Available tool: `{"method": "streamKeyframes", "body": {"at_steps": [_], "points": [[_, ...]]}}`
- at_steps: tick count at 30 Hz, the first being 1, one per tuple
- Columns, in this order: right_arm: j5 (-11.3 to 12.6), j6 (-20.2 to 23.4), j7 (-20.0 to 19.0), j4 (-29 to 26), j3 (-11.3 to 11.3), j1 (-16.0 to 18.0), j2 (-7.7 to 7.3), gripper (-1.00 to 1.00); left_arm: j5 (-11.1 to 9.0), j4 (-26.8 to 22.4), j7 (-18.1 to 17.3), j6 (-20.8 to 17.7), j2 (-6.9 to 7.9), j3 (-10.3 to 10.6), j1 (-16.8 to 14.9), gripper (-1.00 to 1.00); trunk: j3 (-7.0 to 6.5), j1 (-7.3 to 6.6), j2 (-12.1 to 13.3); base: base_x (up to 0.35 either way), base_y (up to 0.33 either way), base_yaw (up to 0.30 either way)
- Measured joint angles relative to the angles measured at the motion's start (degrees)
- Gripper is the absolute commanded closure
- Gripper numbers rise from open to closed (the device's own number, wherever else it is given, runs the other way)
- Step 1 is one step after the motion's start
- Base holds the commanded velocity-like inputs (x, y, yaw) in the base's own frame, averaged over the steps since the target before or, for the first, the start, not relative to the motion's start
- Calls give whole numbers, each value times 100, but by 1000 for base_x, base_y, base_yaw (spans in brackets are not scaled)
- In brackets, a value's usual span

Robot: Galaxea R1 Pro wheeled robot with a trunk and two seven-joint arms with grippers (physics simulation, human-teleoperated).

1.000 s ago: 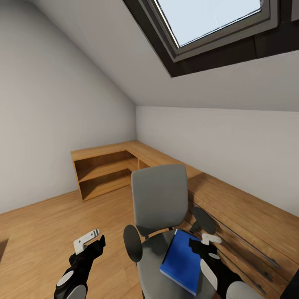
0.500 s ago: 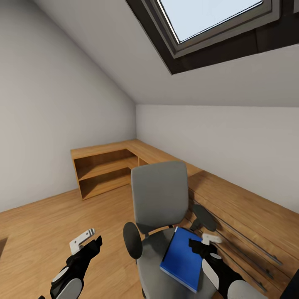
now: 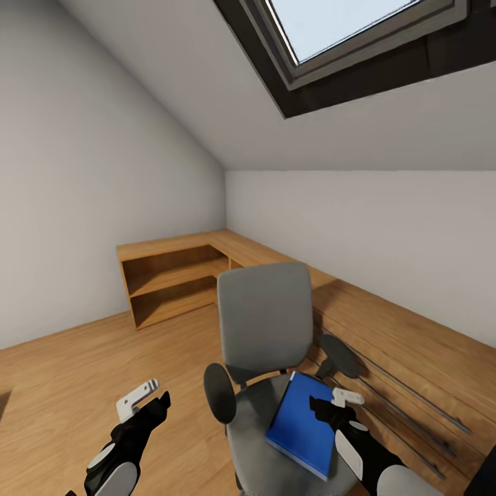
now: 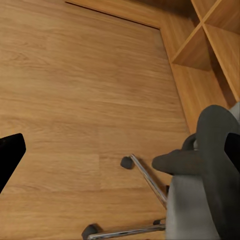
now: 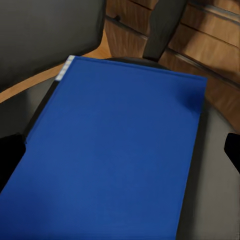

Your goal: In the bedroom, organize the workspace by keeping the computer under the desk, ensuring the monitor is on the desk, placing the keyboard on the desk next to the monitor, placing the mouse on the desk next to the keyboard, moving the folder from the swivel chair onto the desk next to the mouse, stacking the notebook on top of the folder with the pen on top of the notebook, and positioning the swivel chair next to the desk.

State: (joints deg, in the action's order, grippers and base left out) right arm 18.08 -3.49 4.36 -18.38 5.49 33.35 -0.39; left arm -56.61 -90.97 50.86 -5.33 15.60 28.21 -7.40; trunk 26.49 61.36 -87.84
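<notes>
One swivel chair (image 3: 265, 344) stands near the middle: grey fabric seat and tall rounded-rectangle back, two oval black armrests, chrome spokes on dark casters. One flat, bright blue rectangular folder (image 3: 300, 424) with a dark spine lies on the seat. The right gripper (image 3: 329, 401) hovers just above the folder's right edge, fingers spread. The left gripper (image 3: 147, 397) hangs over the wood-plank floor (image 3: 69, 386) left of the chair, fingers apart. A wooden L-shaped shelf unit (image 3: 176, 275) fills the far corner.
</notes>
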Motion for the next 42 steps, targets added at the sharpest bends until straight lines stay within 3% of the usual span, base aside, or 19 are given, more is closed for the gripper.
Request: {"method": "streamKeyframes", "body": {"at_steps": [42], "points": [[-11, 9, 6, 17, -1, 15, -10, -100, 0, 0, 2, 1, -18, 44, 0, -100, 754, 923, -1685, 0, 0, 0]]}}
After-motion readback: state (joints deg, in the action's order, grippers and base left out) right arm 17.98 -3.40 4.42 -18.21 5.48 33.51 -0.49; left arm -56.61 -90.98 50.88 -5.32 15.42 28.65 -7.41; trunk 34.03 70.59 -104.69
